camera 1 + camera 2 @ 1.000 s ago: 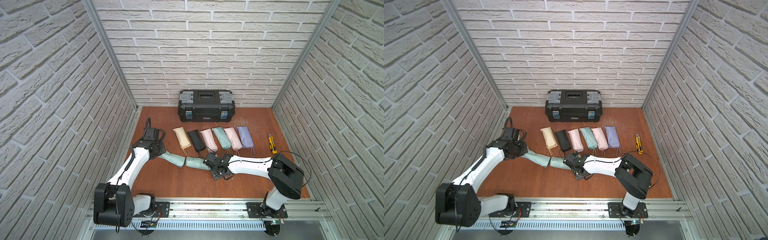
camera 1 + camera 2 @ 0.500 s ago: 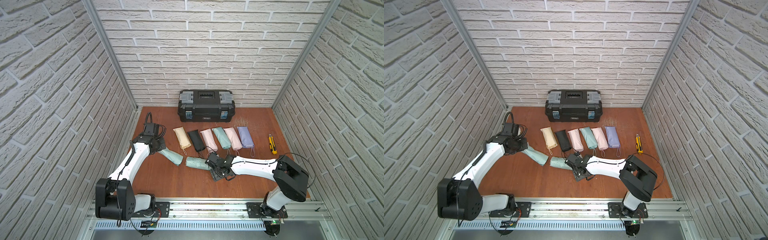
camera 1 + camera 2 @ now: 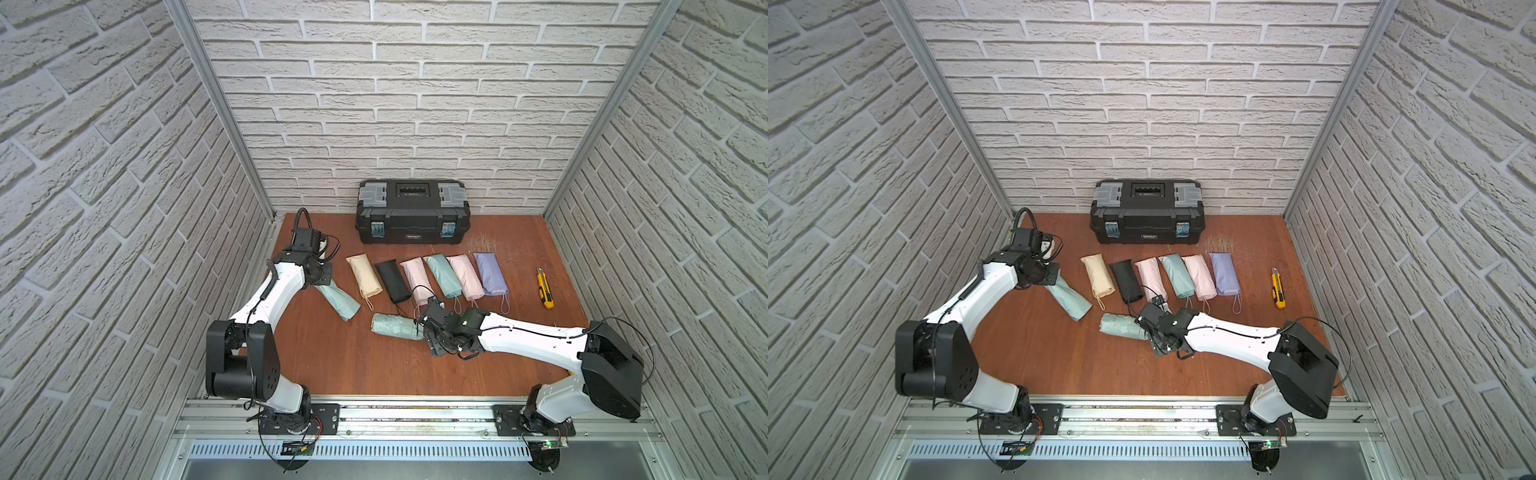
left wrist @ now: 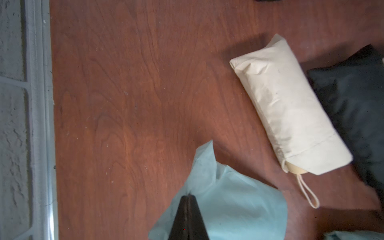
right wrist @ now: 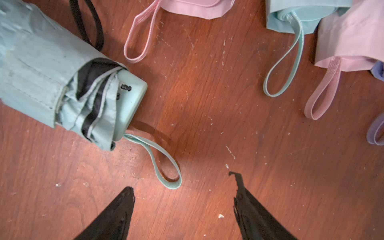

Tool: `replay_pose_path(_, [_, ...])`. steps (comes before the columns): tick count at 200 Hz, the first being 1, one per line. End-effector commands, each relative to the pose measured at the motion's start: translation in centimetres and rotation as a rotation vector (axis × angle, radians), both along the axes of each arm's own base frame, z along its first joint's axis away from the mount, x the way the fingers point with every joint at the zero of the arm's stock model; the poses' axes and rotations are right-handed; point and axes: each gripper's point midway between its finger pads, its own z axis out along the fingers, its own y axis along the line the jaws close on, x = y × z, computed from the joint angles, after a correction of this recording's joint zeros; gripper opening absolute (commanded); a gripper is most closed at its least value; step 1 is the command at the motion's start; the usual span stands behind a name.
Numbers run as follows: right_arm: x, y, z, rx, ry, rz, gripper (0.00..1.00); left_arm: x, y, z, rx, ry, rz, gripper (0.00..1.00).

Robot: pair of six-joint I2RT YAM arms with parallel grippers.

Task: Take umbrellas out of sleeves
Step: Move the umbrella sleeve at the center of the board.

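A bare mint umbrella [image 3: 395, 327] [image 3: 1123, 326] lies on the wooden floor, its handle and wrist loop [image 5: 164, 166] toward my right gripper [image 5: 180, 181]. That gripper is open, and the loop's end lies loose between its fingertips. My left gripper [image 4: 188, 196] is shut on one end of the limp, empty mint sleeve [image 4: 228, 197] [image 3: 338, 301], held slanted at the back left, apart from the umbrella. Behind, still in their sleeves, lie a cream umbrella [image 3: 364, 275], a black one [image 3: 392, 281], a pink one [image 3: 417, 280], a mint one [image 3: 442, 275], another pink one [image 3: 466, 276] and a lavender one [image 3: 490, 274].
A black toolbox [image 3: 412, 210] stands against the back wall. A yellow utility knife [image 3: 545, 294] lies right of the row. Brick walls close in the left, right and back. Wrist loops [image 5: 280, 62] of the row trail toward the right gripper.
My right gripper has opened and let go of the mint umbrella's wrist loop. The left arm has drawn the mint sleeve off toward the back left, so sleeve and umbrella now lie apart.
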Motion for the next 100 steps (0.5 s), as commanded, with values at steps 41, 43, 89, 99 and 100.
replay_pose_path(41, [0.0, -1.2, 0.3, -0.023, -0.021, -0.018, 0.77, 4.5, 1.8, 1.8, 0.223, -0.133, -0.147, 0.00])
replay_pose_path(43, [0.0, -1.2, 0.4, -0.024, -0.021, -0.016, 0.77, 4.6, 1.8, 1.8, 0.225, -0.134, -0.149, 0.00])
replay_pose_path(89, [0.5, -0.9, 0.7, -0.034, -0.016, -0.006, 0.77, 7.4, 2.2, 0.5, 0.221, -0.107, -0.159, 0.00])
replay_pose_path(99, [0.4, -0.8, 0.8, -0.034, -0.013, -0.001, 0.77, 8.2, 2.2, 0.1, 0.219, -0.100, -0.157, 0.00])
replay_pose_path(100, [0.4, -0.8, 0.8, -0.034, -0.013, -0.001, 0.77, 8.3, 2.2, 0.1, 0.218, -0.101, -0.158, 0.00])
